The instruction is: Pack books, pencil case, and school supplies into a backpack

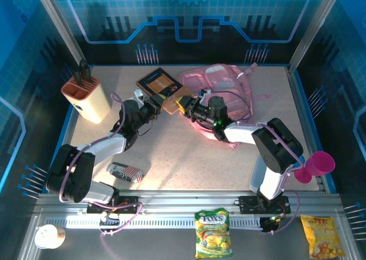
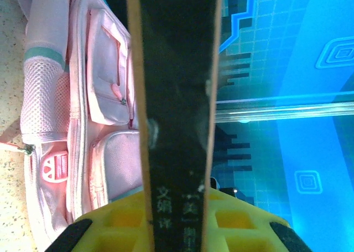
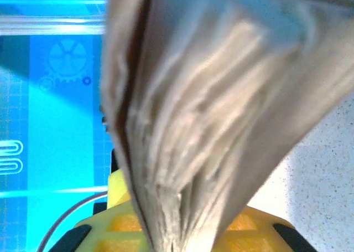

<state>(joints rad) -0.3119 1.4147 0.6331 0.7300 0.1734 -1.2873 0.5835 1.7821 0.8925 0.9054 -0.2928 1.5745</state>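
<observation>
A dark brown-black book is held up above the table at the back, between my two grippers. My left gripper is shut on its near-left edge. In the left wrist view the black spine with pale lettering runs up from between the jaws. My right gripper is shut on the book's right corner, and the fanned page edges rise from its jaws. The pink backpack lies flat at the back right, just behind the right gripper. The striped pencil case lies near the front left.
A beige holder with an orange top stands at the back left. A pink cup sits at the table's right edge by the right arm. Two snack bags lie on the front rail shelf.
</observation>
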